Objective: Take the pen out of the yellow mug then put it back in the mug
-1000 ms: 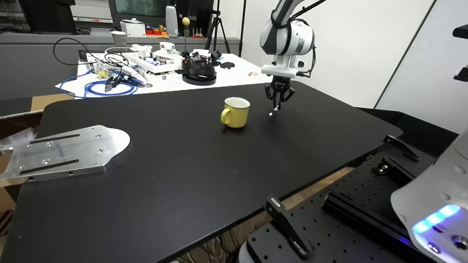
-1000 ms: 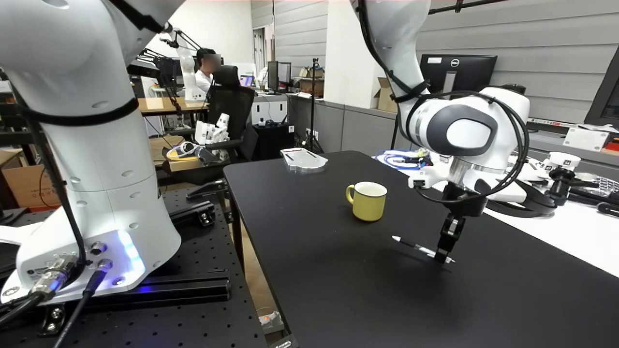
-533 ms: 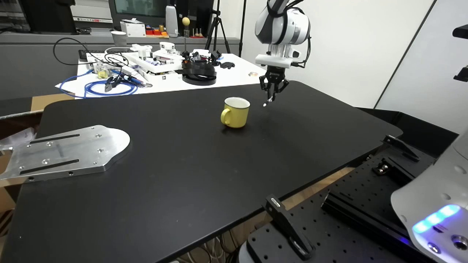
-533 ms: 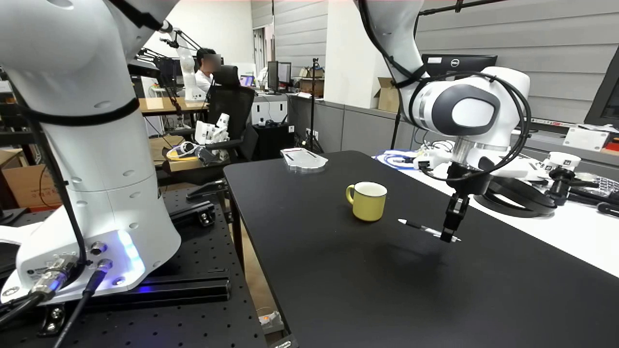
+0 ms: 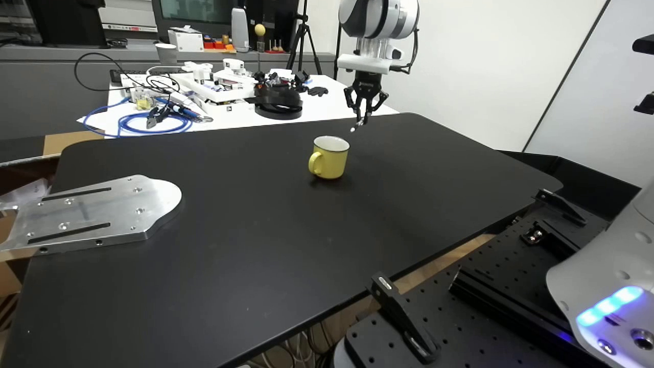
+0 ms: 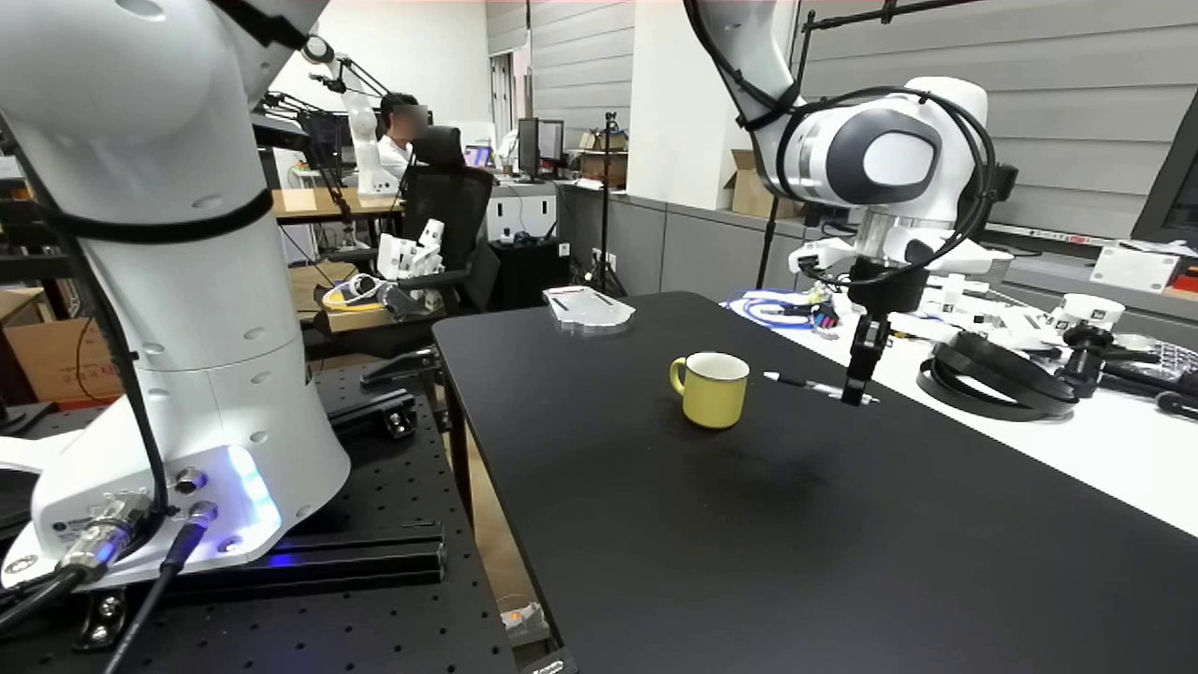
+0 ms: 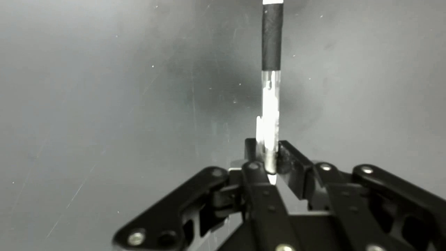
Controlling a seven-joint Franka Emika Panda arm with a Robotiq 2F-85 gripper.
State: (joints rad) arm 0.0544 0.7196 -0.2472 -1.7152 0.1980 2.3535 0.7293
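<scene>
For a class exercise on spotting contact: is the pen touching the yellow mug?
Apart. In both exterior views, a strip of black tabletop shows between the white end of the pen and the yellow mug.

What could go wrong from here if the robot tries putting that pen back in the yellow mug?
The pen lies crosswise in the pincer, more sideways than upright, so lowered like that it might catch on the yellow mug instead of dropping in. It is pinched near one end, so a knock on its long free part could swivel it. The yellow mug stands unbraced on the black tabletop, so a push could slide or tip it.
</scene>
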